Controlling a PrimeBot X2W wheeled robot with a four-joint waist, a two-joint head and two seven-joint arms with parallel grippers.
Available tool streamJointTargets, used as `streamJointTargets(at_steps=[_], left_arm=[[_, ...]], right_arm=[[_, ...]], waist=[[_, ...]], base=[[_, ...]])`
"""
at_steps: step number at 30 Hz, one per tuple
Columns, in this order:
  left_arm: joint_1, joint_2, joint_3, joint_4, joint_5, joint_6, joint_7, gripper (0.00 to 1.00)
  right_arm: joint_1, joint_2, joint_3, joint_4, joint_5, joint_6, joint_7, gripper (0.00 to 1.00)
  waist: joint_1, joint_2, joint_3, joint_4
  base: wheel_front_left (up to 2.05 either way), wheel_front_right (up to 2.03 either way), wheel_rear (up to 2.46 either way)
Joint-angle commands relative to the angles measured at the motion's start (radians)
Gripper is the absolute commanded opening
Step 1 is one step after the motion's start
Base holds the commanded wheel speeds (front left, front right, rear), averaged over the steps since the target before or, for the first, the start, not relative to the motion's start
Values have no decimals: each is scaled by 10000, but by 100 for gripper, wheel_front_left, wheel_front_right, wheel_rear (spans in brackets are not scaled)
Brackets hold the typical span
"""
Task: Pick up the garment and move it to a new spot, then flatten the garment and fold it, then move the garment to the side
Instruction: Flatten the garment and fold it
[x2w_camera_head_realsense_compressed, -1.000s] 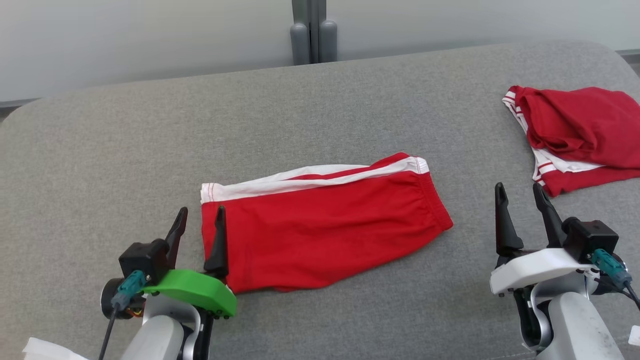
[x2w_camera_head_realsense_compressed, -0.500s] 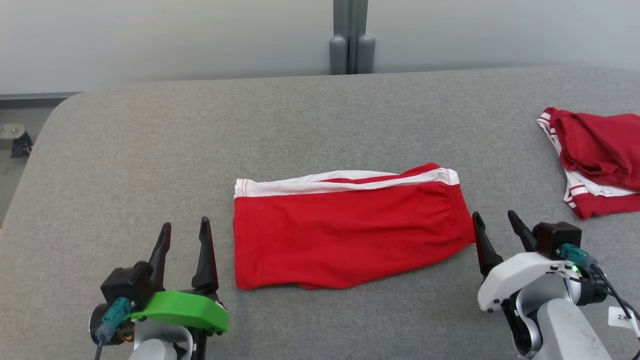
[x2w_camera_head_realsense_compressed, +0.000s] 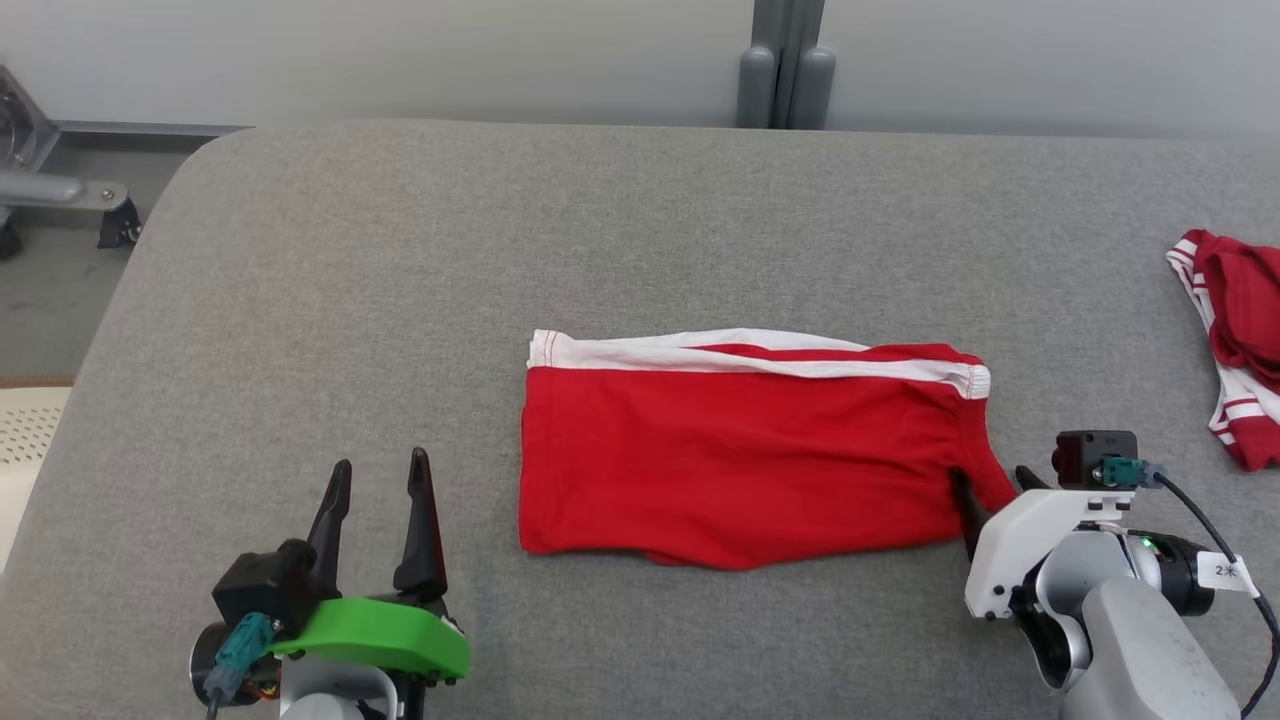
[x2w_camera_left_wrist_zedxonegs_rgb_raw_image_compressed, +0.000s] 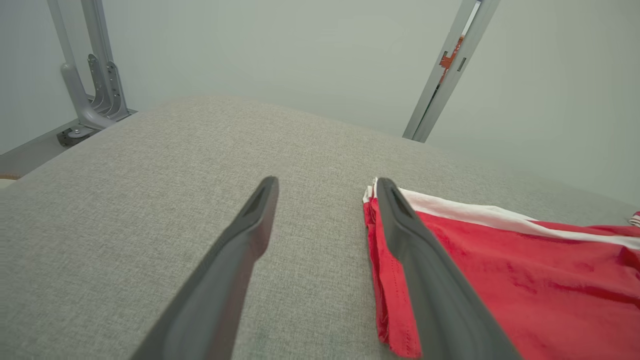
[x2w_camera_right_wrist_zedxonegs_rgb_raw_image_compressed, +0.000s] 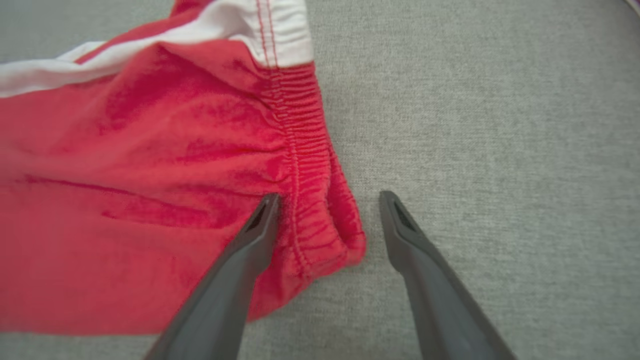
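The garment (x2w_camera_head_realsense_compressed: 740, 460), red shorts with a white side stripe, lies folded flat in the middle of the grey table (x2w_camera_head_realsense_compressed: 400, 250). My left gripper (x2w_camera_head_realsense_compressed: 380, 462) hangs open above the table, a little left of the garment's left edge. In the left wrist view, the left gripper (x2w_camera_left_wrist_zedxonegs_rgb_raw_image_compressed: 326, 182) has bare table between its fingers and the garment (x2w_camera_left_wrist_zedxonegs_rgb_raw_image_compressed: 525, 270) lies just beyond the right finger. My right gripper (x2w_camera_head_realsense_compressed: 990, 478) is open at the garment's near right corner. The right wrist view shows the right gripper (x2w_camera_right_wrist_zedxonegs_rgb_raw_image_compressed: 329, 196) straddling the gathered waistband of the garment (x2w_camera_right_wrist_zedxonegs_rgb_raw_image_compressed: 150, 200).
A second red and white garment (x2w_camera_head_realsense_compressed: 1240, 340) lies crumpled at the table's right edge. A grey post (x2w_camera_head_realsense_compressed: 785, 70) stands behind the far edge. A metal frame (x2w_camera_head_realsense_compressed: 50, 190) sits on the floor beyond the table's left corner.
The head camera has swung to the left. My right gripper has come in to the garment's right corner and now straddles it. My left gripper has drawn clear of the garment's left edge.
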Motion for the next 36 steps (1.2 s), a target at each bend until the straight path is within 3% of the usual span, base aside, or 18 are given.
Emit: streamJointTargets(at_steps=[1,5,6,14,21,27,36], left_arm=[[174,-30,48,13,103,-38,-29,100],[212,-60,171,29,181,-62,-29,100],[215,-68,197,26,197,-68,-29,100],[264,-91,276,2,365,-130,-29,100],[312,-113,192,40,408,-157,-30,100],[333,-108,124,113,413,-206,-30,100],[317,-27,-9,198,427,-175,8,100]], right_arm=[[-82,-31,24,112,184,-15,37,58],[-147,-38,214,277,603,-15,-45,4],[-164,-58,261,298,675,-15,-70,0],[-495,-503,346,-84,1302,-15,-390,0],[28,-1005,-272,-705,1440,-15,-206,0],[550,-703,-475,-1071,1597,-14,-57,0],[730,-320,561,-2074,2025,-14,-47,0]], waist=[[0,0,60,78],[0,0,63,23],[0,0,60,-8],[0,0,-33,-501],[0,0,-135,-737],[0,0,-154,-772],[0,0,-379,-394]], base=[[0,0,0],[0,0,0],[0,0,0],[0,0,0],[0,0,0],[0,0,0],[0,0,0]])
